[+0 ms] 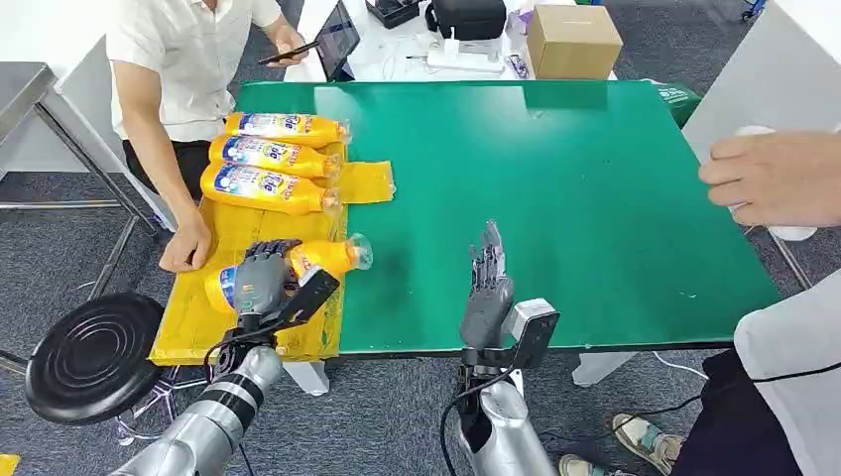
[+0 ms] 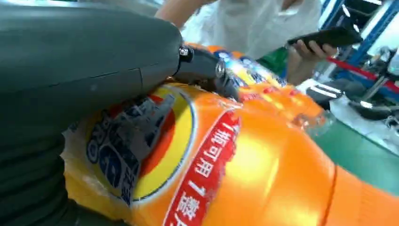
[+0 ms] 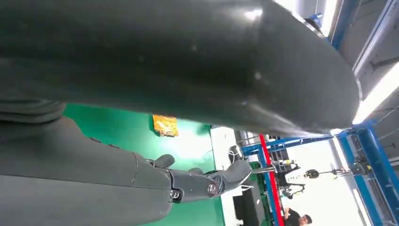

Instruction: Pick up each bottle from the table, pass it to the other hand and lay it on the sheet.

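Silver ribbed arms w/ black cables; dark-grey left robot hand (image 1: 260, 279); right robot hand (image 1: 487, 288).

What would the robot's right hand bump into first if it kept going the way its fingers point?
Probably nothing soon. The right hand points across bare green table toward the far edge, where the way looks free. Beyond that lies white-table clutter, though depth is hard to judge.

Four bottles (image 1: 273, 157) and a person's hand (image 1: 185, 246) crowd the sheet (image 1: 228, 233).
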`<control>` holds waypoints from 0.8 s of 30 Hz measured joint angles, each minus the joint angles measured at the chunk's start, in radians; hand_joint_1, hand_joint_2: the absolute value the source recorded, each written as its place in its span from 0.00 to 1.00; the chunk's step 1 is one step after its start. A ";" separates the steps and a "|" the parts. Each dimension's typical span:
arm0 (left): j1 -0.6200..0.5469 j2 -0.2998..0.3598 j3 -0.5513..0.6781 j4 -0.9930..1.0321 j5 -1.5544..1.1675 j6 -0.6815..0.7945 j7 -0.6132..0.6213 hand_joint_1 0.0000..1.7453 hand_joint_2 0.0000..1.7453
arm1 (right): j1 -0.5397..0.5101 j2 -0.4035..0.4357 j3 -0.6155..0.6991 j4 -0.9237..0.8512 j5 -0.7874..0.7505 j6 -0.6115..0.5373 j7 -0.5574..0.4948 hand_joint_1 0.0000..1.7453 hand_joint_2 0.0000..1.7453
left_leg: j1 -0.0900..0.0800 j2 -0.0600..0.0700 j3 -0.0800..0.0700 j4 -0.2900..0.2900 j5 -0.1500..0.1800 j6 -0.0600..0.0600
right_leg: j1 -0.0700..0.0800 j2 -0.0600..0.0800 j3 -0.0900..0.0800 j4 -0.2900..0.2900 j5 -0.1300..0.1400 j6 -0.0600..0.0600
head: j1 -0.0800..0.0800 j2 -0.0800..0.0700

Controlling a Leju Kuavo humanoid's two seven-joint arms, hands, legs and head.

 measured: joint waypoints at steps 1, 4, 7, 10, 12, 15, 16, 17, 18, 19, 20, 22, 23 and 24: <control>-0.012 -0.001 0.000 0.015 -0.007 -0.020 0.016 0.00 1.00 | 0.000 0.002 0.000 0.002 0.000 0.000 0.000 0.00 0.00 | 0.000 0.000 0.000 0.000 0.000 0.000 | 0.000 0.000 0.000 0.000 0.000 0.000 | 0.000 0.000; -0.043 -0.002 -0.002 0.052 -0.019 -0.092 0.051 0.00 1.00 | 0.000 0.002 0.000 0.007 -0.003 0.000 0.000 0.00 0.00 | 0.000 0.000 0.000 0.000 0.000 0.000 | 0.000 0.000 0.001 0.000 0.000 0.000 | 0.000 0.000; -0.060 -0.002 -0.005 0.074 -0.037 -0.116 0.068 0.00 1.00 | 0.000 0.002 -0.001 0.014 -0.006 0.000 0.000 0.00 0.00 | 0.000 0.000 0.001 0.000 0.000 0.000 | 0.000 0.000 0.001 0.000 0.000 0.000 | 0.000 0.000; -0.072 0.001 -0.025 0.093 -0.089 -0.160 0.099 0.00 1.00 | -0.001 0.002 -0.003 0.018 -0.007 0.001 0.000 0.00 0.00 | 0.000 0.000 0.001 0.000 0.000 0.000 | 0.000 0.000 0.001 0.000 0.000 0.000 | 0.000 0.000; -0.076 0.004 -0.045 0.104 -0.114 -0.193 0.114 0.00 1.00 | -0.001 0.002 -0.004 0.020 -0.007 0.001 0.000 0.00 0.00 | 0.000 0.000 0.001 0.000 0.000 0.000 | 0.000 0.000 0.001 0.000 0.000 0.000 | 0.000 0.000; -0.079 0.007 -0.066 0.114 -0.132 -0.207 0.120 0.00 1.00 | -0.003 0.002 -0.006 0.024 -0.006 0.001 0.000 0.00 0.00 | 0.000 0.000 0.001 0.000 0.000 0.000 | 0.000 0.000 0.001 0.000 0.000 0.000 | 0.000 0.000; -0.080 0.008 -0.074 0.117 -0.141 -0.216 0.121 0.00 1.00 | -0.004 0.002 -0.006 0.026 -0.006 0.001 0.000 0.00 0.00 | 0.000 0.000 0.001 0.000 0.000 0.000 | 0.000 0.000 0.001 0.000 0.000 0.000 | 0.000 0.000; -0.081 0.010 -0.083 0.119 -0.144 -0.220 0.122 0.00 1.00 | -0.005 0.002 -0.007 0.028 -0.005 0.001 0.000 0.00 0.00 | 0.000 0.000 0.001 0.000 0.000 0.000 | 0.000 0.000 0.001 0.000 0.000 0.000 | 0.000 0.000; -0.082 0.010 -0.088 0.122 -0.146 -0.223 0.122 0.00 1.00 | -0.006 0.002 -0.007 0.030 -0.005 0.001 0.000 0.00 0.00 | 0.000 0.000 0.001 0.000 0.000 0.000 | 0.000 0.000 0.002 0.000 0.000 0.000 | 0.000 0.000; -0.083 0.010 -0.092 0.124 -0.146 -0.224 0.122 0.00 1.00 | -0.006 0.002 -0.007 0.032 -0.004 0.001 -0.001 0.00 0.00 | 0.000 0.000 0.001 0.000 0.000 0.000 | 0.000 0.000 0.002 0.000 0.000 0.000 | 0.000 0.000; -0.083 0.011 -0.095 0.124 -0.146 -0.224 0.123 0.00 1.00 | -0.006 0.002 -0.008 0.033 -0.004 0.001 -0.001 0.00 0.00 | 0.000 0.000 0.001 0.000 0.000 0.000 | 0.000 0.000 0.002 0.000 0.000 0.000 | 0.000 0.000; -0.084 0.011 -0.103 0.128 -0.147 -0.225 0.123 0.00 1.00 | -0.006 0.002 -0.008 0.036 -0.003 0.001 -0.001 0.00 0.00 | 0.000 0.000 0.001 0.000 0.000 0.000 | 0.000 0.000 0.002 0.000 0.000 0.000 | 0.000 0.000; -0.085 0.011 -0.104 0.129 -0.147 -0.225 0.124 0.00 1.00 | -0.006 0.002 -0.009 0.037 -0.003 0.001 -0.001 0.00 0.00 | 0.000 0.000 0.001 0.000 0.000 0.000 | 0.000 0.000 0.002 0.000 0.000 0.000 | 0.000 0.000; -0.086 0.011 -0.106 0.131 -0.147 -0.225 0.124 0.00 1.00 | -0.006 0.002 -0.009 0.039 -0.003 0.001 -0.001 0.00 0.00 | 0.000 0.000 0.002 0.000 0.000 0.000 | 0.000 0.000 0.002 0.000 0.000 0.000 | 0.000 0.000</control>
